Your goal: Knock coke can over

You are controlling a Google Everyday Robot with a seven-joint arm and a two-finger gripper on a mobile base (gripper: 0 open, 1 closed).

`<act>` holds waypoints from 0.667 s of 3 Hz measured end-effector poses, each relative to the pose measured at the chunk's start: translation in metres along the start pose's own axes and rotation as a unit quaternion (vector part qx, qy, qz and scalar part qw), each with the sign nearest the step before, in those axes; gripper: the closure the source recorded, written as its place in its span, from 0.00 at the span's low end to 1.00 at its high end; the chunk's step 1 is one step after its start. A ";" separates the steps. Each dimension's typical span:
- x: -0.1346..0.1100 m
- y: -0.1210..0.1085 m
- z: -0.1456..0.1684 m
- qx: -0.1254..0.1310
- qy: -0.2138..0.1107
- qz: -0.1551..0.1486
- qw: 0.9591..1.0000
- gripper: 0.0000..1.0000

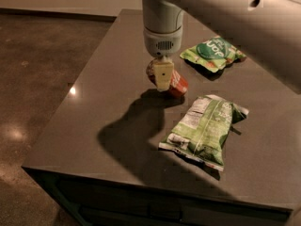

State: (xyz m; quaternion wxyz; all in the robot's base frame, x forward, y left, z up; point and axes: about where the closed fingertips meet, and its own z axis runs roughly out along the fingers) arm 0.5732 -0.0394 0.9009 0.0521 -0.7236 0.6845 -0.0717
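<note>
The coke can (178,85) is small and red. It is tilted above the dark tabletop (108,102) near the middle, its middle partly hidden behind the gripper. My gripper (162,77) hangs straight down from the white arm (162,25), right at the can's middle and touching or nearly touching it. Its shadow falls on the table in front of the can.
One green chip bag (205,131) lies to the front right of the can. A second green bag (212,53) lies at the back right. The table's left edge drops to a shiny brown floor (33,79). The arm's white upper link crosses the top right.
</note>
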 end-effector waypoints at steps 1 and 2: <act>-0.001 -0.002 0.000 0.005 -0.003 0.000 1.000 0.00; -0.001 -0.002 0.000 0.005 -0.003 0.000 1.000 0.00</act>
